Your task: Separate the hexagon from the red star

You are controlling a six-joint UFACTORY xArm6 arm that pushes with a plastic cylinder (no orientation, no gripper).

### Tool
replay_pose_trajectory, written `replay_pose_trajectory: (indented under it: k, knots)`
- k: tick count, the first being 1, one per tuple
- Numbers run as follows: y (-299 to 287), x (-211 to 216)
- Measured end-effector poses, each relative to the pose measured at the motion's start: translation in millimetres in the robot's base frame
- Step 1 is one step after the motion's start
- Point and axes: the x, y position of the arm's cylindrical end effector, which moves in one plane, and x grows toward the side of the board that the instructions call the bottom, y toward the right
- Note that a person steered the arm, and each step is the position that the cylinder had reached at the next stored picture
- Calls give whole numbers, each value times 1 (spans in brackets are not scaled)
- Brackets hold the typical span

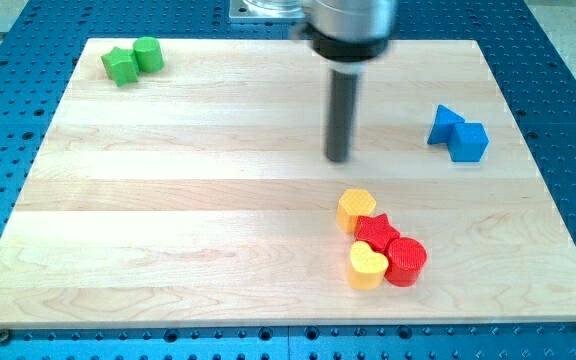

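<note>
A yellow hexagon point(355, 209) lies right of the board's middle, touching the red star point(376, 231) just below and right of it. A yellow heart point(367, 265) and a red cylinder point(406, 261) sit against the star's lower side, making one tight cluster. My tip point(339, 157) stands above the hexagon in the view, a short gap away and slightly to its left, touching no block.
A green star point(120, 66) and a green cylinder point(148, 54) touch at the board's top left. A blue triangle point(445, 124) and a blue cube point(469, 142) touch at the right. The wooden board point(168, 220) lies on a blue perforated table.
</note>
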Motion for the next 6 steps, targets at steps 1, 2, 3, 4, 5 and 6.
replay_pose_trajectory:
  k: [1, 2, 3, 4, 5, 6]
  knots:
    - [31, 35]
    - [3, 53]
    - [10, 76]
    - [-94, 77]
    - [-192, 78]
    - [-103, 55]
